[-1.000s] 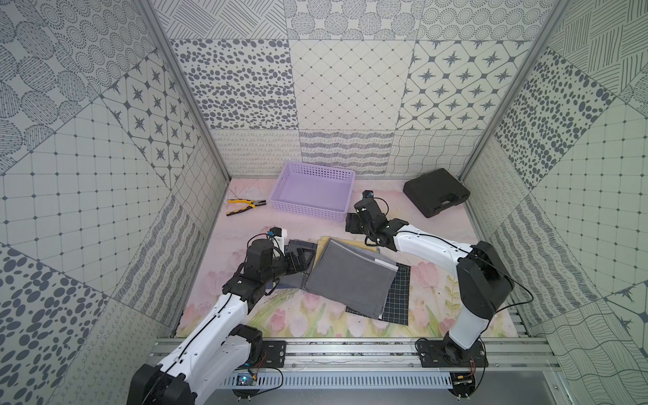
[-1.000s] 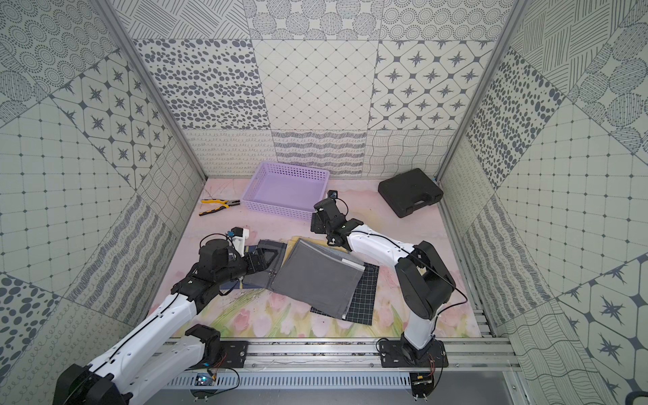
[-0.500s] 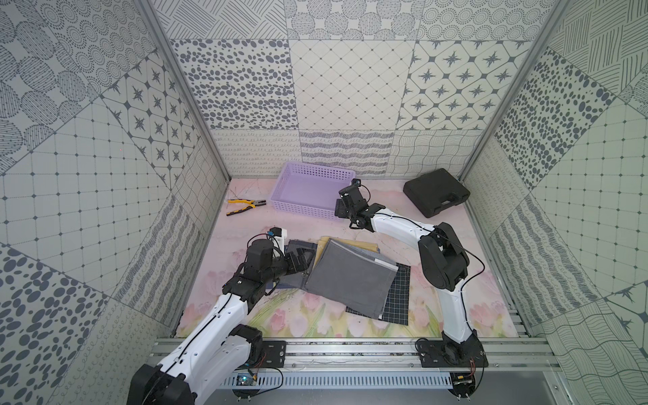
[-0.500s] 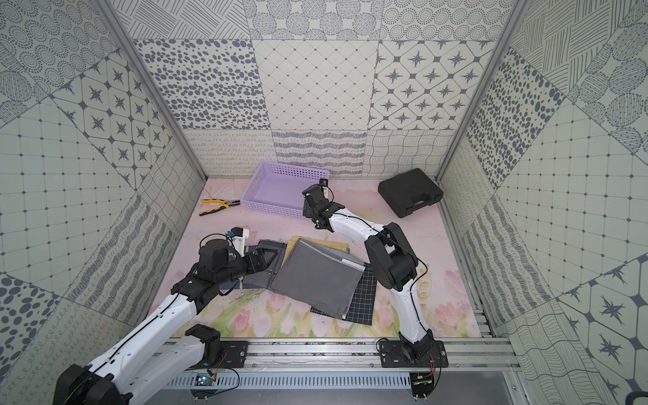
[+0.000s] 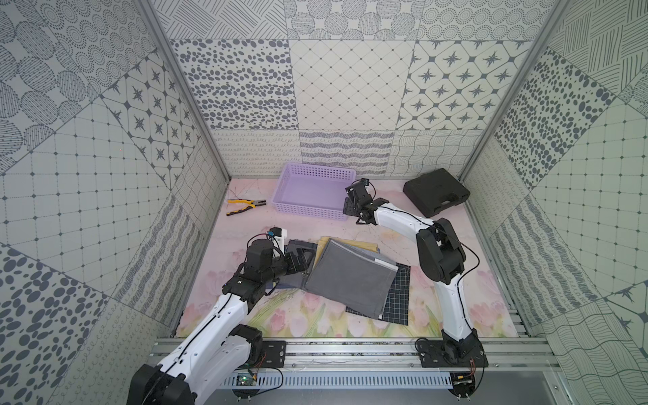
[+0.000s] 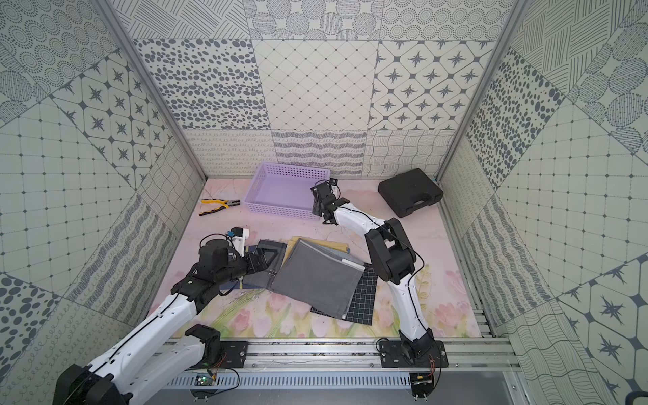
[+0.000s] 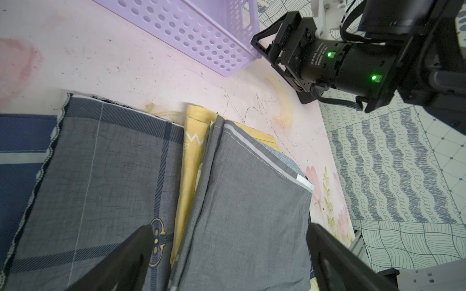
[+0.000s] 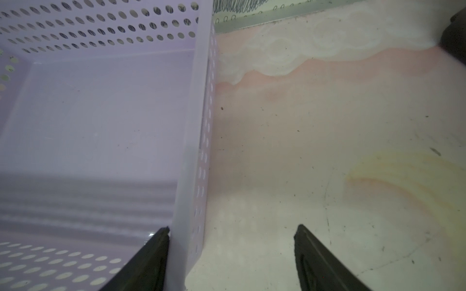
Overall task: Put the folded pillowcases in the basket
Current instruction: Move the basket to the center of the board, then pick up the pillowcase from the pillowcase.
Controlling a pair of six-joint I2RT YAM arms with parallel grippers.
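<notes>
**A:** Start at the left. What is there?

**B:** Pliers (image 5: 245, 206) lie near the back-left corner of the desk (image 5: 242, 231). In front of them is the left hand (image 5: 302, 261), low over a plaid cloth (image 7: 100, 176). It is spread as wide as it goes and holds nothing.

**A:** And the pillowcase?

**B:** The pillowcase (image 5: 350, 280) is grey and folded. It lies mid-desk toward the front edge, on top of a yellow cloth (image 7: 191, 151) and a grid cloth (image 5: 398, 298). Its left edge is right at the left hand. In the left wrist view one finger (image 7: 136, 241) is over the plaid cloth and the other is past the far side of the fold, so the edge sits between them.

**A:** Which way does it run?

**B:** Its long axis seems to run away from that hand, rightward and slightly toward the front edge. The left hand would be meeting a short end.

**A:** The basket?

**B:** The basket (image 5: 308, 210) is empty and sits against the back edge, behind the pillowcase and off to its left.

**A:** And the right hand?

**B:** The right hand (image 5: 352, 207) is at the basket's near-right corner. It is well open and astride the side wall, with one finger inside and one outside, and it is not clamped on the wall.

**A:** So which arm lifts?

**B:** I'd say the left. It is at the cloth, while the right is well apart from it. A case (image 5: 436, 192) sits at the back-right corner, out of the way.
</notes>
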